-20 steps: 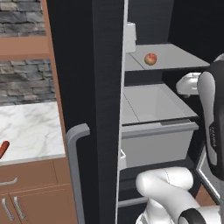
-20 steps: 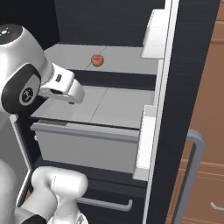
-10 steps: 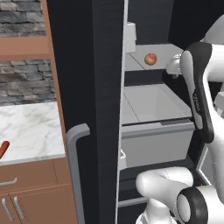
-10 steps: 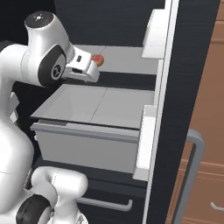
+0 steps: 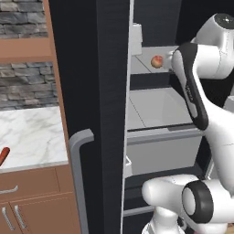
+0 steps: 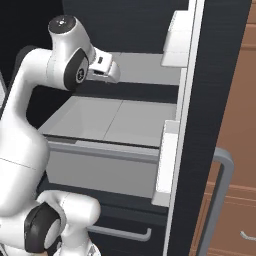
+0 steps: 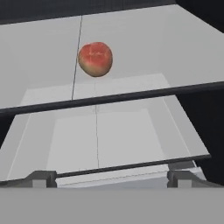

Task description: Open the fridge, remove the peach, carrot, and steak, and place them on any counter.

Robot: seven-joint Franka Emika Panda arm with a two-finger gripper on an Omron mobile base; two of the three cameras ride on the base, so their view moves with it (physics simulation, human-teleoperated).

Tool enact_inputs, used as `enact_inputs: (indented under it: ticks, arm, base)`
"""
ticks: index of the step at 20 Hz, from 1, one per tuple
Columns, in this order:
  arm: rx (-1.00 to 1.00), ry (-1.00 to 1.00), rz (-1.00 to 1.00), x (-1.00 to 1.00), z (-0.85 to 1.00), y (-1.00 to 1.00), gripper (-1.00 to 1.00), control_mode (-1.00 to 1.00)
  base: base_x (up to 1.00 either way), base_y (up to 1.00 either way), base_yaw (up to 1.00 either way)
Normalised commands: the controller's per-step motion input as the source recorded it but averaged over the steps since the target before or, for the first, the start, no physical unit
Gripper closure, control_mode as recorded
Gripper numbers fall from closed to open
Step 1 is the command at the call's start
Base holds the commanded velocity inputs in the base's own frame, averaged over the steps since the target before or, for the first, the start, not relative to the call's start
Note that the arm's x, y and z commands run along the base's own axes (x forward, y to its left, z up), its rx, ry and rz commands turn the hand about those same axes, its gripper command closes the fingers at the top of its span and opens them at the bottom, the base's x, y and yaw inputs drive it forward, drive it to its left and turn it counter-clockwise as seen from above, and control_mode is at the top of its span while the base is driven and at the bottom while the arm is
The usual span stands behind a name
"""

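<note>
Hand view — peach [image 7: 95,59] beyond open claw [image 7: 112,178]

Light: you get flat, even rendered light, no glare | Dim: fridge [image 5: 105,91] doors near-black | Shadows: soft beneath shelves [image 7: 131,52] | Blur: hand view slightly soft, base views crisp

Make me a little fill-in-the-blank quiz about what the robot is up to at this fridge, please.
1. The fridge door stands ____.
2. The peach sits on a grey ____ inside it.
3. The hand has its fingers spread ____, with nothing between them.
4. On the marble counter lies a slim, orange-red ____.

Missing words: open; shelf; apart; carrot
</note>
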Motion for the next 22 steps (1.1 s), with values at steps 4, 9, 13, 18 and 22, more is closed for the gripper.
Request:
enact_inputs:
  ticks: [4,9,13,18,22]
  arm:
    - [0.00,0.13,0.00,0.78,0.19,0.04,-1.00,-1.00]
    - [0.00,0.12,-0.01,0.87,-0.10,0.07,-1.00,-1.00]
    - [0.00,0.07,-0.02,0.91,-0.17,0.05,-1.00,-1.00]
    - [0.00,0.04,-0.01,0.87,-0.19,0.02,-1.00,-1.00]
    - [0.00,0.02,-0.01,0.62,-0.23,0.00,-1.00,-1.00]
  base:
    - [0.00,0.00,0.00]
    - [0.00,0.00,0.00]
    - [0.00,0.00,0.00]
    - [0.00,0.00,0.00]
    - [0.00,0.00,0.00]
